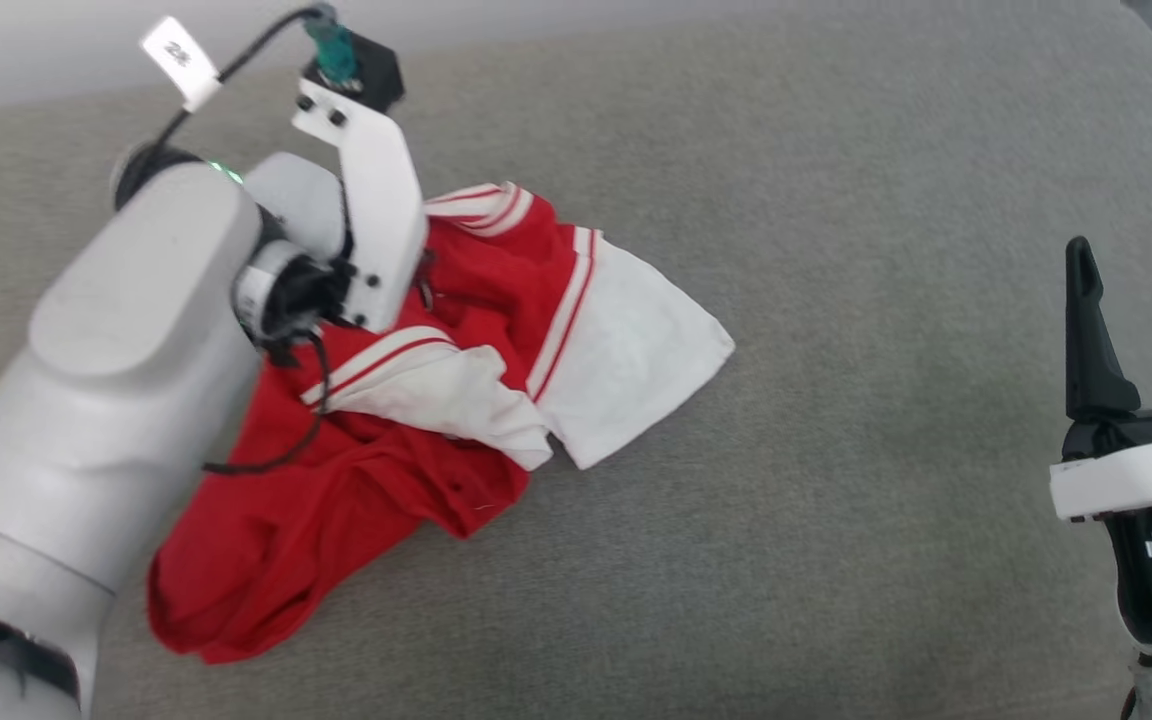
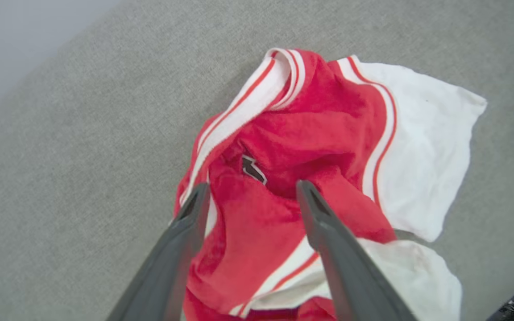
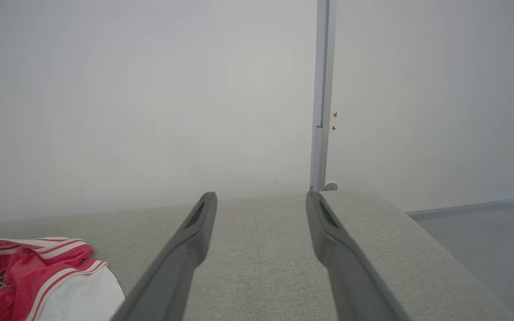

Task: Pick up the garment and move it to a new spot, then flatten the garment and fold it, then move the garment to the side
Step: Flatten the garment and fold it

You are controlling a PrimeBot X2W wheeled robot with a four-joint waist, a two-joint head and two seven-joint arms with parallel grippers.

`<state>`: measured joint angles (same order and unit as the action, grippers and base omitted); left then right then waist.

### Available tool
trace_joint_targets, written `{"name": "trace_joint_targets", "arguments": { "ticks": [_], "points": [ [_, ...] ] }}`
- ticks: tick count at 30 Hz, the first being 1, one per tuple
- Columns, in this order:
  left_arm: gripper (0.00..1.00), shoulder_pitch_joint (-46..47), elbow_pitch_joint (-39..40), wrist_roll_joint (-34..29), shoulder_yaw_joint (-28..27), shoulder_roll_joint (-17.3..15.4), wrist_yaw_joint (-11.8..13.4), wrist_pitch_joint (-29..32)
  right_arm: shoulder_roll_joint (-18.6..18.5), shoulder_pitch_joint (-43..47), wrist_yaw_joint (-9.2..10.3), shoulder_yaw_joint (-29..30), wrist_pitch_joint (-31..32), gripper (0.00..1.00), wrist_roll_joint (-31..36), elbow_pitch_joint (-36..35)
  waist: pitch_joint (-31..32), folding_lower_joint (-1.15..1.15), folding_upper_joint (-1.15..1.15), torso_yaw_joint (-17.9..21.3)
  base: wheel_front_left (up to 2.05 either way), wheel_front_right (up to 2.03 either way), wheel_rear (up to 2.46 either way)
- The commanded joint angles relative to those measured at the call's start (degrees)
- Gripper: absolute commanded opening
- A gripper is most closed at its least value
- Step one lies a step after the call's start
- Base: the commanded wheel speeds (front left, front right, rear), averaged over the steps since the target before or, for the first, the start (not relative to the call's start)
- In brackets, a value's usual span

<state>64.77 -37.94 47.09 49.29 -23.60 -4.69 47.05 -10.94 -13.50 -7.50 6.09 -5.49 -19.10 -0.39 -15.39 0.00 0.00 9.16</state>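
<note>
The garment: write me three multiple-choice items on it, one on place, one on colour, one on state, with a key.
1. The garment lies
A. in a basket
B. on the grey cushion
C. on a hanger

2. Its sleeves are
A. white
B. blue
C. black

3. The left claw over it is
A. shut on a sleeve
B. shut on the collar
C. open, gripping nothing

Key: B, the head view shows it crumpled on the cushion; A, both sleeves show white beside red-striped bands; C, the left wrist view shows the fingers apart above the red fabric.
</note>
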Motion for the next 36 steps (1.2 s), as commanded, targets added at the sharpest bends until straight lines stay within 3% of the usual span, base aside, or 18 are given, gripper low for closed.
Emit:
{"name": "trace_joint_targets", "arguments": {
  "ticks": [1, 13, 22, 26, 27, 28, 36],
  "points": [
    [1.0, -1.9, 2.1, 1.6, -0.1, 0.1, 1.4, 1.8, 0.4, 0.8, 0.02, 0.4, 0.5, 1.0, 0.4, -0.6, 1.7, 0.0, 0.0, -1.6, 0.0, 0.0, 0.0],
    [1.0, -10.8, 21.2, 4.6, 0.9, -1.3, 9.8, 8.8, 1.8, 1.9, 0.02, 0.4, 3.2, 1.0, 2.2, -3.2, 3.7, 0.0, 0.0, -4.3, 0.0, 0.0, 0.0],
    [1.0, -14.5, 20.9, 3.6, 1.3, -1.2, 13.8, 7.1, 1.6, 1.1, 0.02, -0.3, 3.2, 1.0, 1.3, -3.3, 1.9, 0.0, 0.0, -2.0, 0.0, 0.0, 0.0],
    [1.0, -15.2, 17.5, 3.3, 2.0, -0.6, 12.8, 5.4, 1.6, 0.5, 0.02, -0.4, 2.7, 1.0, 1.0, -2.7, 0.8, 0.0, 0.0, -1.2, 0.0, 0.0, 0.0],
    [0.43, -15.2, 16.7, 3.1, 2.3, -0.7, 12.3, 5.4, 1.6, 0.4, 0.02, -0.5, 2.6, 1.0, 1.1, -2.6, 0.7, 0.0, 0.0, -1.1, 0.0, 0.0, 0.0],
    [0.0, -14.8, 16.2, 2.9, 2.4, -0.7, 11.5, 4.6, 1.6, 0.3, 0.02, -0.5, 2.5, 1.0, 1.1, -2.5, 0.6, 0.0, 0.0, -1.1, 0.0, 0.0, 0.0],
    [0.0, -13.1, 15.6, 3.9, 1.2, -1.5, 10.1, 3.9, 1.3, 0.7, 0.02, 0.9, 2.1, 1.0, 1.5, -1.9, 1.1, 0.0, 0.0, -3.1, 0.0, 0.0, 0.0]
  ]
}}
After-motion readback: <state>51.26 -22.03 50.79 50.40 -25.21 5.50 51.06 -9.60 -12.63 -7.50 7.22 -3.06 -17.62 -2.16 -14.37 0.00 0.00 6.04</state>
